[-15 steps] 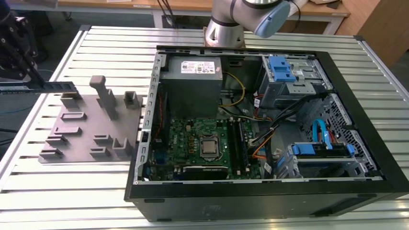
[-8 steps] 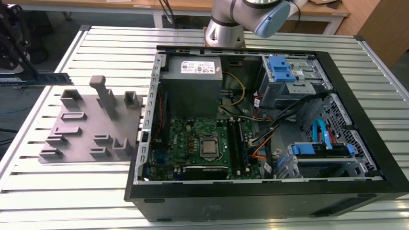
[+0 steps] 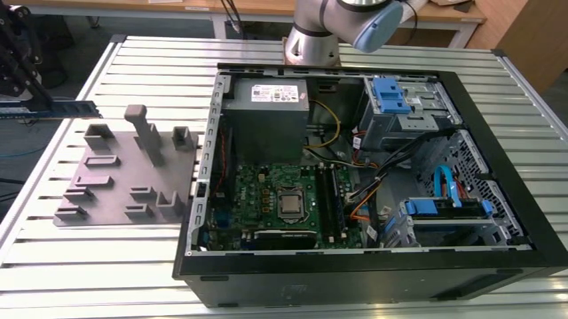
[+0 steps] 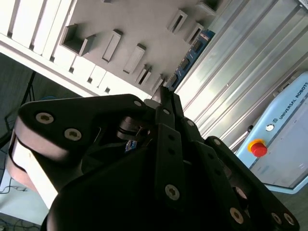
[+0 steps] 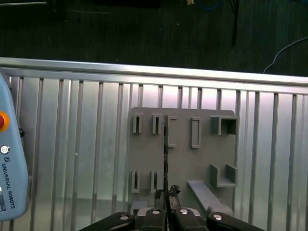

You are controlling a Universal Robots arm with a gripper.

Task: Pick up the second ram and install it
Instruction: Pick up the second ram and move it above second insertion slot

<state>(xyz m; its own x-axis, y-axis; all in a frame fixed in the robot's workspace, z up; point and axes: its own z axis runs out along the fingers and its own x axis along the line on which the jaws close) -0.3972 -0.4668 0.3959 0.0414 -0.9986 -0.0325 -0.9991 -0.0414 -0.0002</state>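
Observation:
My gripper (image 3: 20,105) hangs at the exterior view's far left, above the table's edge, shut on the second ram (image 3: 66,108). The ram is a thin blue stick that juts out level toward the grey fixture (image 3: 124,173). In the first wrist view the ram (image 5: 165,154) shows edge-on as a thin dark line above the fixture (image 5: 183,144), clamped between the fingertips (image 5: 159,195). In the second wrist view the ram (image 4: 191,54) reaches past the gripper (image 4: 166,98) toward the slotted fixture (image 4: 144,29). The green motherboard (image 3: 266,193) with its black slot rails (image 3: 333,199) lies inside the open computer case.
The open black computer case (image 3: 497,259) takes up the exterior view's right, with a power supply (image 3: 266,100), blue drive brackets (image 3: 390,96) and cables. The arm's base (image 3: 312,46) stands behind the case. A tall post (image 3: 146,133) rises from the fixture. A pale-blue control unit (image 4: 284,134) sits beside the slatted table.

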